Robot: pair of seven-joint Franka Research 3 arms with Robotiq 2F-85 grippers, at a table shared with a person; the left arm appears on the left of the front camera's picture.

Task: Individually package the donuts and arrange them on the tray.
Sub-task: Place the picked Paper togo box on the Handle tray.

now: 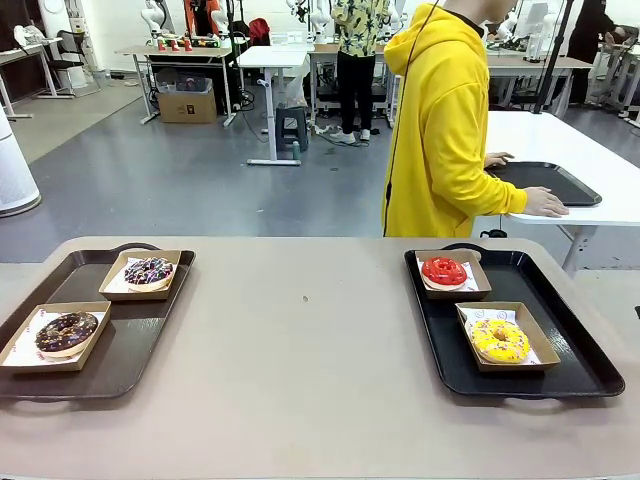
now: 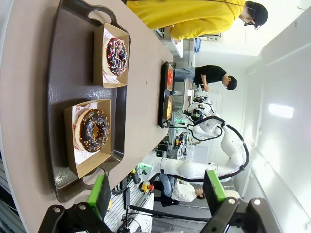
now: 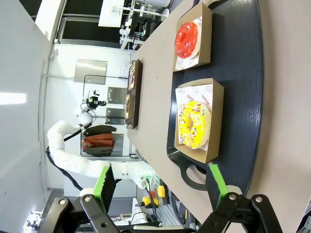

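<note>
All four donuts sit boxed: red donut [image 1: 444, 270] and yellow donut [image 1: 499, 340] on the right tray [image 1: 580, 345], chocolate donut [image 1: 66, 331] and sprinkled dark donut [image 1: 148, 270] on the left tray [image 1: 130, 340]. Left gripper [image 2: 156, 194] and right gripper [image 3: 163, 183] both gape wide, holding nothing.

On the beige worktop [image 1: 300, 340] sit two black plastic trays, one left [image 1: 130, 350], one right [image 1: 570, 340]. Each carries two ring donuts in cardboard boats: dark sprinkled [image 1: 149, 270] behind chocolate-glazed [image 1: 66, 332]; glossy red [image 1: 444, 270] behind yellow sprinkled [image 1: 499, 341].
</note>
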